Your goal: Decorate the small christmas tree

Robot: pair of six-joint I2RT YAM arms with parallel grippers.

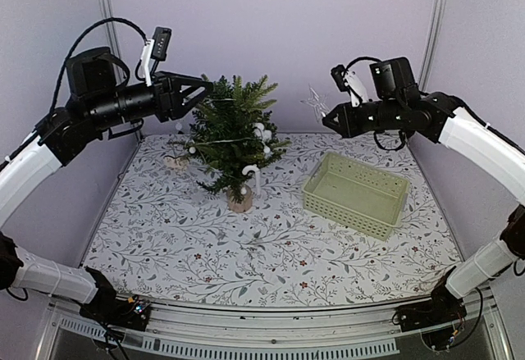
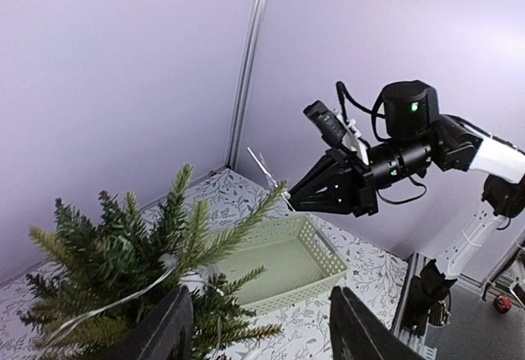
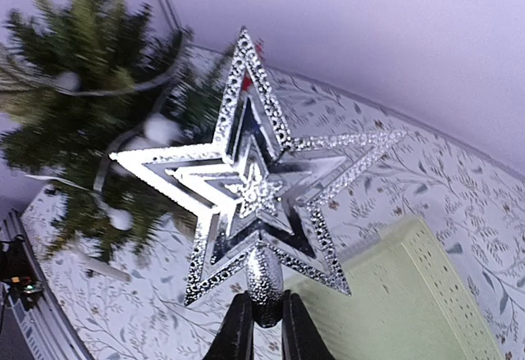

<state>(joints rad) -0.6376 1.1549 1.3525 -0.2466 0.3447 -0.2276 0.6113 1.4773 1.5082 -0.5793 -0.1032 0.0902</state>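
**A:** What is your right gripper [image 3: 262, 315] doing?

**B:** Your right fingers [image 3: 238, 331] are pinched almost together on the stem of the silver star topper [image 3: 254, 180]. The star stands upright above them, one point toward 12 o'clock in the right wrist view. From above, the star [image 1: 314, 102] sits just off the gripper's tip at 9 o'clock, up in the air.

**A:** And your left gripper [image 1: 205, 97]?

**B:** Its fingers [image 2: 164, 327] stand wide apart. In the left wrist view, the gap between them shows some tree branches, the tablecloth and part of the pale green basket [image 2: 279, 266]. The branches of the small christmas tree [image 2: 123, 270] rise right at the left-hand finger. I cannot tell whether the finger touches them.

**A:** Where is the tree for you?

**B:** In the top view the small christmas tree [image 1: 236, 138] stands upright on the floral tablecloth [image 1: 271, 253], at about 11 o'clock from the middle of the table. Your left gripper is at 9 o'clock of its crown. The star is at 3 o'clock of the crown, apart from it. White balls [image 1: 261, 130] and a pale strand hang in the branches.

**A:** And the basket?

**B:** The basket [image 1: 357, 192] lies on the cloth at 4 o'clock from the tree, below your right gripper [image 1: 328, 118].
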